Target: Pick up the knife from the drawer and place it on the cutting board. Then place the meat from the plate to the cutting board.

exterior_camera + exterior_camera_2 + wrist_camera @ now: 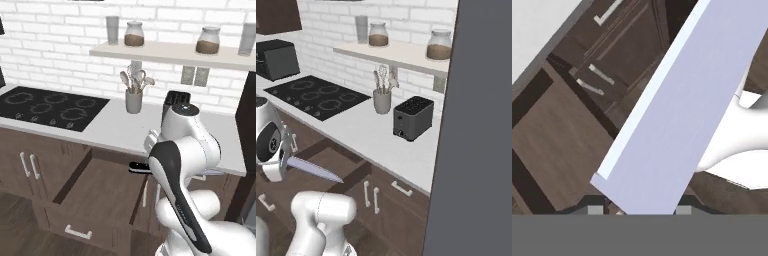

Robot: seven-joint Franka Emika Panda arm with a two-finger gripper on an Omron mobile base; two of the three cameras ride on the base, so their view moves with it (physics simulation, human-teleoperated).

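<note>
My gripper point(286, 159) is shut on the knife point(315, 171), holding it in the air above the open drawer point(100, 192). In the right base view the long silver-grey blade points to the right, out from the hand. The knife's black handle point(139, 168) sticks out to the left from behind my arm. In the hand view the blade point(677, 115) runs as a wide pale band up to the upper right from between my gripper's point(639, 210) tips, over the drawer's brown bottom point(552, 145). The cutting board, the meat and the plate are out of view.
A black cooktop point(50, 107) lies at the counter's left. A grey utensil holder point(133, 101) and a black toaster point(413, 118) stand by the wall, under a shelf point(175, 52) with jars. A tall dark panel point(478, 130) closes off the right side.
</note>
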